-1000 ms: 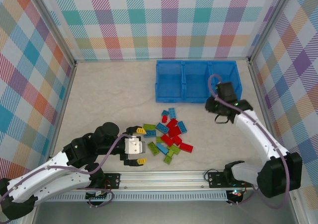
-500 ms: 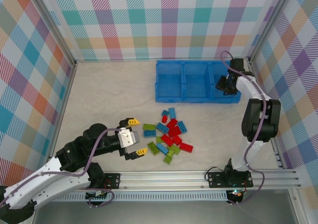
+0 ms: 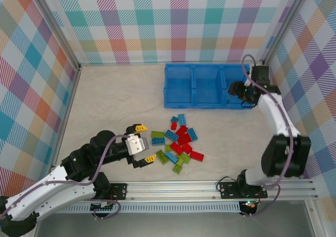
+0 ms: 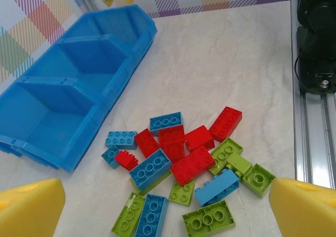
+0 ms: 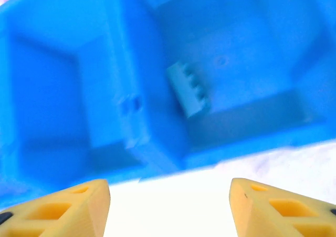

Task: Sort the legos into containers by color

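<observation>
**A:** Where are the legos (image 3: 178,145) right now?

**B:** Most lie in a loose heap of red, blue and lime green on the pale surface (image 3: 115,100), near the front and only a small gap from the blue bin (image 3: 205,104). Several bricks touch or overlap. One blue brick (image 5: 189,90) sits tilted inside the bin's right-hand end compartment. It is slightly blurred.

**A:** And the two arms?

**B:** The right pincer (image 5: 176,205) hangs over that end compartment. Its yellow fingers are spread, with nothing between them and no contact with the brick. The left pincer (image 3: 145,143) hovers just beside the heap's left edge, fully released and empty.

**A:** How would a brick handle?

**B:** Judging by looks, each is light, rigid plastic that is not fragile. The side walls are smooth, so one could slip out of a shallow pinch. The studded top gives no flat purchase, so the two long side walls, squeezed across the short width, seem the best hold.

**A:** Which one to go for?

**B:** Probably an outlier, such as the red brick (image 4: 226,122) at the heap's rim, where the fingers have room on both sides.
</observation>
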